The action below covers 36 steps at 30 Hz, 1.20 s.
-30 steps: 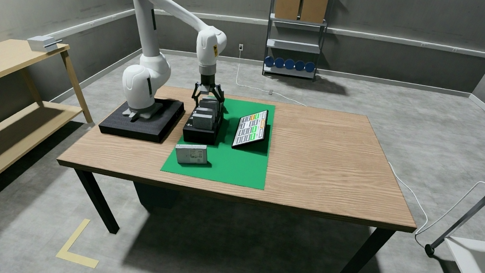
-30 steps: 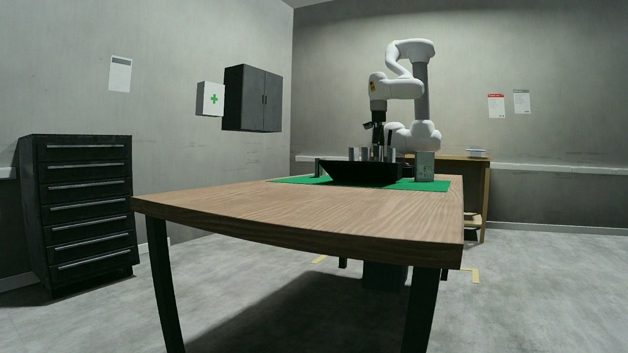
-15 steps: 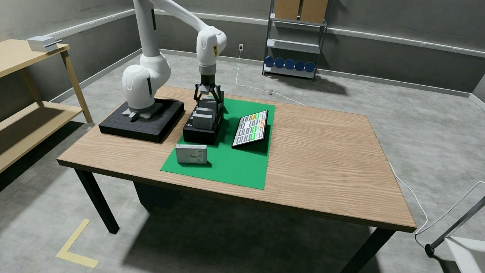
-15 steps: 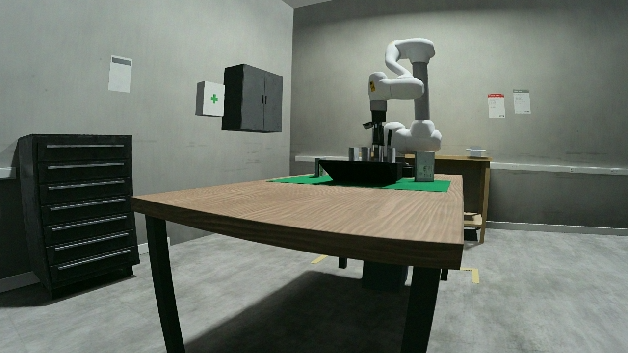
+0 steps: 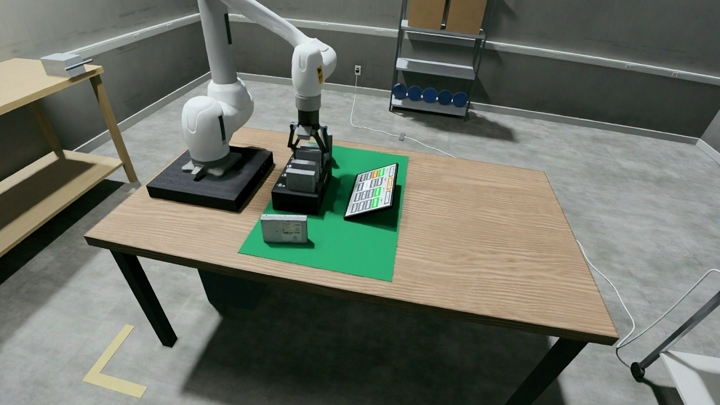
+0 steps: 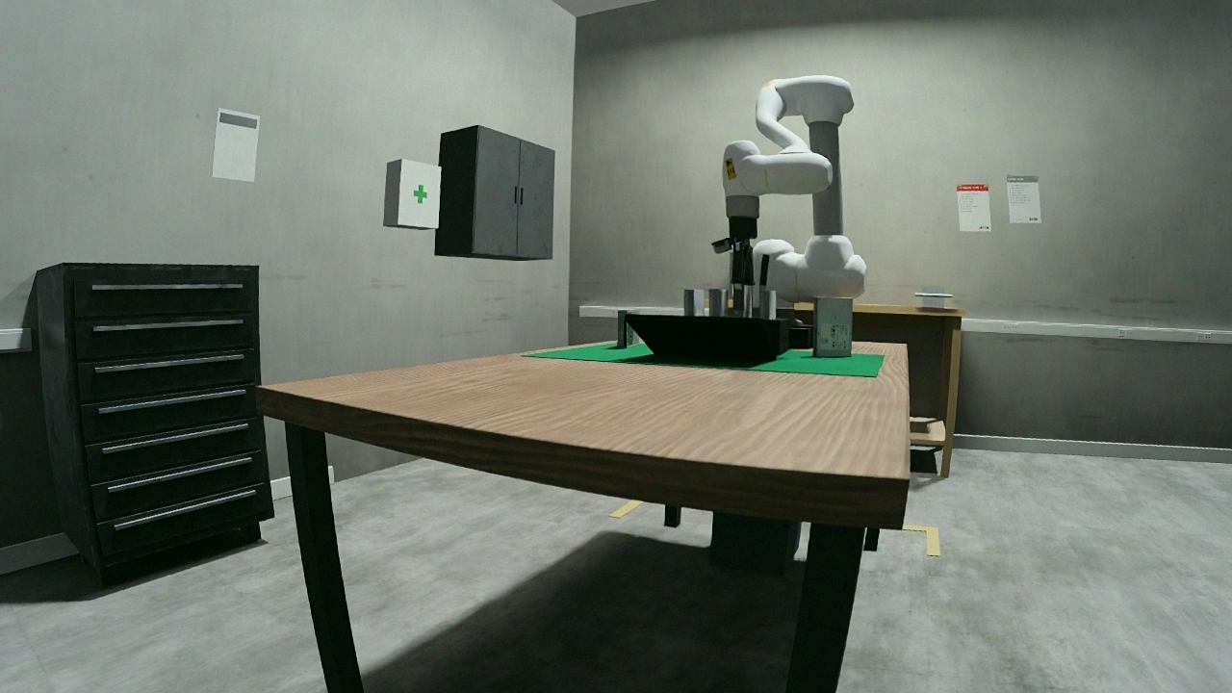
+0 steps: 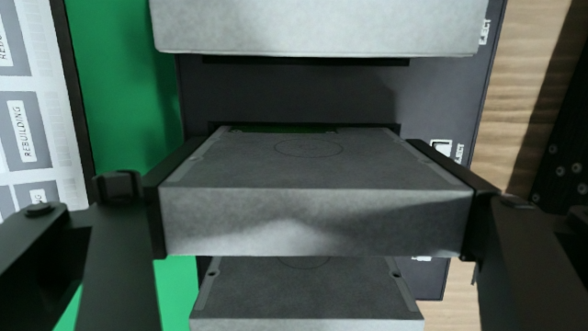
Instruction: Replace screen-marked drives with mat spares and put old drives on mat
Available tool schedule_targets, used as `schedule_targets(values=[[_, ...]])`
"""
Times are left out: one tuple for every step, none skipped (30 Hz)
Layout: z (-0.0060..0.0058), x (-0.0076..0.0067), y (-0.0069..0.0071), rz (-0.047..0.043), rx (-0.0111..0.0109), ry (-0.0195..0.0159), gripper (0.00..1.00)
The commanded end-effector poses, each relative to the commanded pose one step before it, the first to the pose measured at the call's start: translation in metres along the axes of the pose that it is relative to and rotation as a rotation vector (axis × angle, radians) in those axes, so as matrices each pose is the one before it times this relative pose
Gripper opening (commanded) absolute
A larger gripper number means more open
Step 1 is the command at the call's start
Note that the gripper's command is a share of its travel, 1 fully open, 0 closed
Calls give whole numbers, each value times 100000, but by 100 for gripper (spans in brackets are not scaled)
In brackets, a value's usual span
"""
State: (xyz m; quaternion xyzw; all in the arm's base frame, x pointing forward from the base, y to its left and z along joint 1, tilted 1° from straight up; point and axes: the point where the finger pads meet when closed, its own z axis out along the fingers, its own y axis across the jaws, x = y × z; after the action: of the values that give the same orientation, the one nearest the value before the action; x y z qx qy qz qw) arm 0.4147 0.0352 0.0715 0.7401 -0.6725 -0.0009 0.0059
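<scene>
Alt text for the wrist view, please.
The claw has its fingers against both ends of a gray drive standing in the black dock. Other drives stand in front and behind; part of the screen shows at left, reading "REBUILDING".

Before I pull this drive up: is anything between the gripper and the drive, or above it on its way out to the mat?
Nothing visible stands between the gripper and the drive; the fingers flank its ends. Nothing shows above it either. Neighbouring drives stand in front and behind, so straight up looks safest before crossing to the mat.
</scene>
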Motion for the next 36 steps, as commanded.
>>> schedule_targets(values=[[-71, -7, -42, 11, 91, -31, 71], [-4, 0, 0, 0, 0, 0, 71], [-15, 0, 0, 0, 0, 0, 71], [-15, 0, 0, 0, 0, 0, 71], [-4, 0, 0, 0, 0, 0, 71], [-4, 0, 0, 0, 0, 0, 71], [-15, 0, 0, 0, 0, 0, 71], [-15, 0, 0, 0, 0, 0, 71], [0, 0, 0, 0, 0, 0, 71], [0, 0, 0, 0, 0, 0, 71], [-4, 0, 0, 0, 0, 0, 71], [-4, 0, 0, 0, 0, 0, 70], [-15, 0, 0, 0, 0, 0, 70], [-15, 0, 0, 0, 0, 0, 70], [-4, 0, 0, 0, 0, 0, 70], [0, 0, 0, 0, 0, 0, 10], [0, 0, 0, 0, 0, 0, 10], [0, 0, 0, 0, 0, 0, 10], [0, 0, 0, 0, 0, 0, 10], [0, 0, 0, 0, 0, 0, 10], [0, 0, 0, 0, 0, 0, 10], [0, 0, 0, 0, 0, 0, 10], [0, 0, 0, 0, 0, 0, 10], [0, 0, 0, 0, 0, 0, 10], [0, 0, 0, 0, 0, 0, 10], [0, 0, 0, 0, 0, 0, 10], [0, 0, 0, 0, 0, 0, 10], [0, 0, 0, 0, 0, 0, 10], [0, 0, 0, 0, 0, 0, 10], [0, 0, 0, 0, 0, 0, 10], [-1, 0, 0, 0, 0, 0, 10], [-3, 0, 0, 0, 0, 0, 10], [-6, 0, 0, 0, 0, 0, 10], [-10, 0, 0, 0, 0, 0, 10], [-15, 0, 0, 0, 0, 0, 10], [-20, 0, 0, 0, 0, 0, 10]])
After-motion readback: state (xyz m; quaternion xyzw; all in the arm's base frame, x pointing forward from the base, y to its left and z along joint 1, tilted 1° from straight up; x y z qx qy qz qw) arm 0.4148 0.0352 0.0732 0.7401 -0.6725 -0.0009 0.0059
